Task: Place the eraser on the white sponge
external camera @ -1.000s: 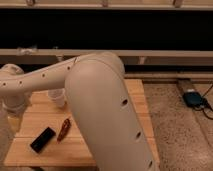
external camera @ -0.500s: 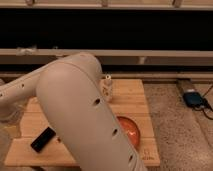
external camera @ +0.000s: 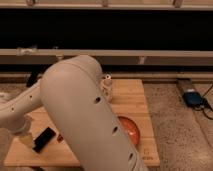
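Observation:
The eraser [external camera: 44, 139] is a small flat black block lying on the wooden table [external camera: 131, 95] near its front left. My gripper [external camera: 24, 138] hangs at the end of the white arm, just left of the eraser and close above the table. My arm's large white link [external camera: 85, 115] fills the middle of the view and covers much of the table. The white sponge is not visible; it may be hidden behind the arm.
A white bottle [external camera: 106, 86] stands at the back middle of the table. A round orange plate [external camera: 129, 130] lies front right, partly behind the arm. A tip of the reddish-brown chili-like object [external camera: 59, 139] shows right of the eraser. A blue device [external camera: 192, 98] lies on the floor at right.
My arm's large link has swung to the left, covering less of the orange plate. The gripper has moved down and right, closer to the eraser. The eraser has not moved.

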### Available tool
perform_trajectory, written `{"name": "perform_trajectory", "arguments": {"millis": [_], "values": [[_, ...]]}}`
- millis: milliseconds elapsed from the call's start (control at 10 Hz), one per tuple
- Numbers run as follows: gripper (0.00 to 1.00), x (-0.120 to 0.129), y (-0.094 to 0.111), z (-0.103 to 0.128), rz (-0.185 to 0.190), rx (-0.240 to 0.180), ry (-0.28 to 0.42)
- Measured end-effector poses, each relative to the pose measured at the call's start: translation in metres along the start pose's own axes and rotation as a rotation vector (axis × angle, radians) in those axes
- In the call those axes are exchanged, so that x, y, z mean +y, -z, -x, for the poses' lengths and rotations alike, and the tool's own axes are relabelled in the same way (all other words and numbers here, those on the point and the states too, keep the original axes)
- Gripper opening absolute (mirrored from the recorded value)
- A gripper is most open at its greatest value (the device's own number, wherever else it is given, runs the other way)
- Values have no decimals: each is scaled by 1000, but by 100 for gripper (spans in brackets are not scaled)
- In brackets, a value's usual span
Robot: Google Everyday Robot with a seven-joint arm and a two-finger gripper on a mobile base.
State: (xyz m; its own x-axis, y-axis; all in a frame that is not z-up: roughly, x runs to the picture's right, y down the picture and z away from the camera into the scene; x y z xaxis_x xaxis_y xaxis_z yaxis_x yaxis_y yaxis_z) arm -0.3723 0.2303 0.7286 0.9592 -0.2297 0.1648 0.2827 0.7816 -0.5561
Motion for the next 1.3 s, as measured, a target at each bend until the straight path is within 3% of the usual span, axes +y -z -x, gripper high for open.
{"name": "perform_trajectory", "arguments": {"millis": [200,500,1300], "values": [[80,4,-15,-14,36,-1,-13],[80,8,-34,-12,64,4,-4],[80,10,-64,-5,94,7,2]]}}
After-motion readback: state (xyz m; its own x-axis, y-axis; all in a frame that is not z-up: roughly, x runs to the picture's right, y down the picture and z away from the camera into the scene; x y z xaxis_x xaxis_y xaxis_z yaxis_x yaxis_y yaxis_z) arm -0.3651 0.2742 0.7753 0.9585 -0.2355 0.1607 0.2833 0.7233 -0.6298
